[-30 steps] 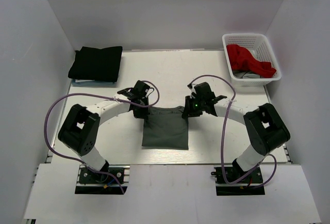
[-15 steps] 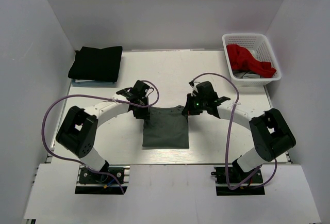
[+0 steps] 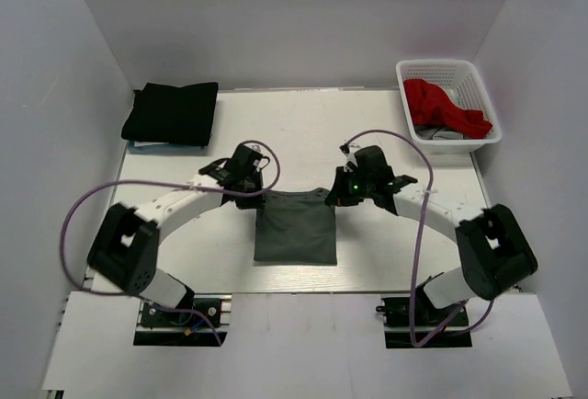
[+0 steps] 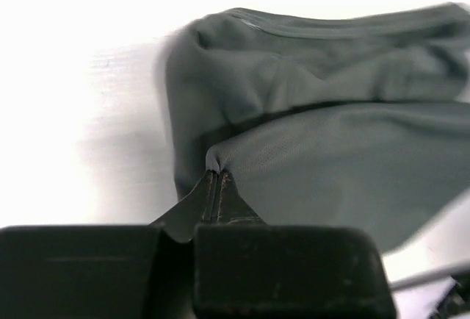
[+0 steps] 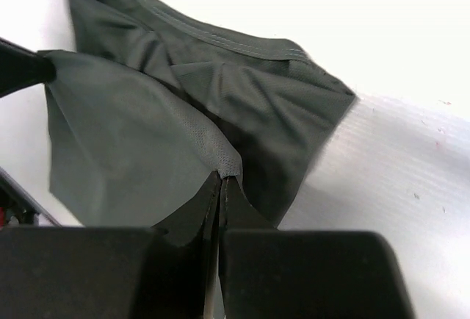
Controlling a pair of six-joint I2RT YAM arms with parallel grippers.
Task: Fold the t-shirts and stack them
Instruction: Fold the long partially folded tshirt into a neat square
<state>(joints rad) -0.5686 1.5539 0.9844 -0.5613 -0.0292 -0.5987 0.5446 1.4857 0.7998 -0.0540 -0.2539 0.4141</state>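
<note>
The dark grey t-shirt (image 3: 294, 231) lies partly folded in the middle of the table. My left gripper (image 3: 252, 195) is shut on its far left corner (image 4: 214, 161). My right gripper (image 3: 336, 197) is shut on its far right corner (image 5: 229, 165). Both hold that edge lifted a little above the lower layer. The black t-shirt (image 3: 172, 112) lies folded at the far left. The red t-shirt (image 3: 445, 108) sits bunched in the white mesh basket (image 3: 478, 78) at the far right.
A grey cloth (image 3: 439, 133) lies under the red one in the basket. Purple cables loop from both arms. White walls close in the table on the left, right and far sides.
Both grippers have risen slightly with the grey shirt's edge, and both arms have stretched out more.
</note>
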